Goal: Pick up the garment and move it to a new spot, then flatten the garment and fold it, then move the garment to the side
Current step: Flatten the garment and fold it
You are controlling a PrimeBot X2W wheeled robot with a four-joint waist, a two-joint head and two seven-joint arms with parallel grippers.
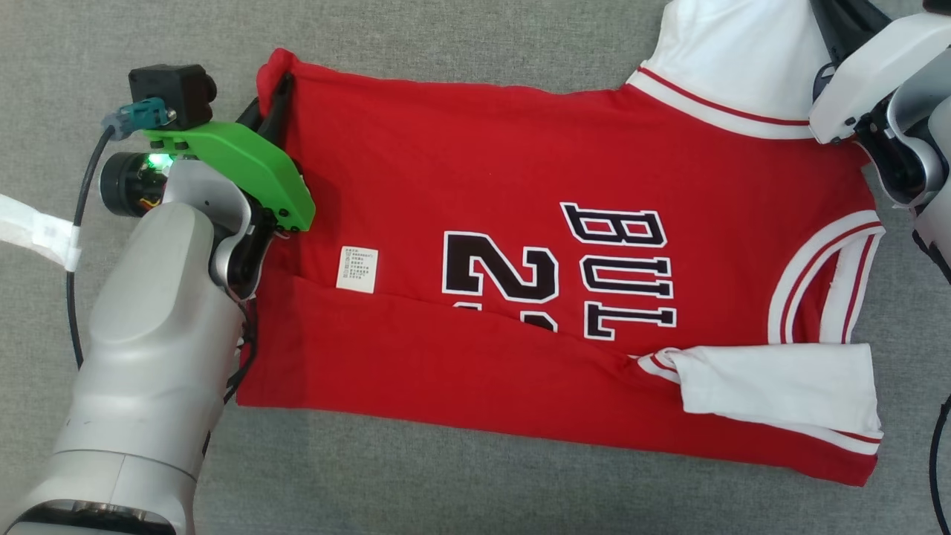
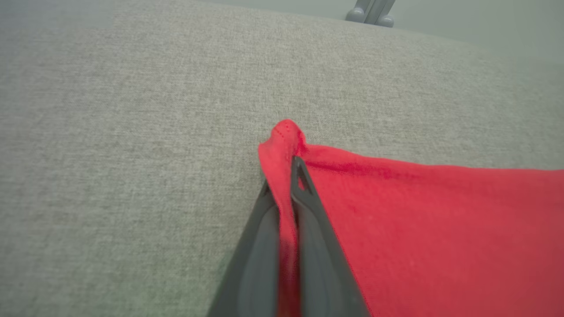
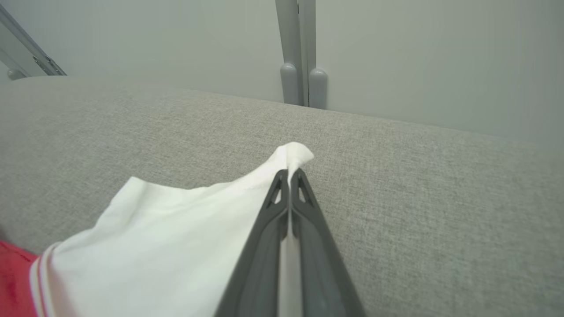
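Across the grey fabric worktop [image 1: 461,44], red basketball jersey with white sleeves [image 1: 520,171], partly folded, left pincer [image 2: 286,176] low, clamped on its red hem corner, right pincer [image 3: 289,174] slanting down, nipping a white sleeve tip

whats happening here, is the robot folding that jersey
Yes, mid-fold. A red jersey lies on the grey surface, its near edge already folded over with one white sleeve on top. The left jaws are shut on the far hem corner, the right jaws on the tip of the other sleeve. It is probably about to fold the far side in.
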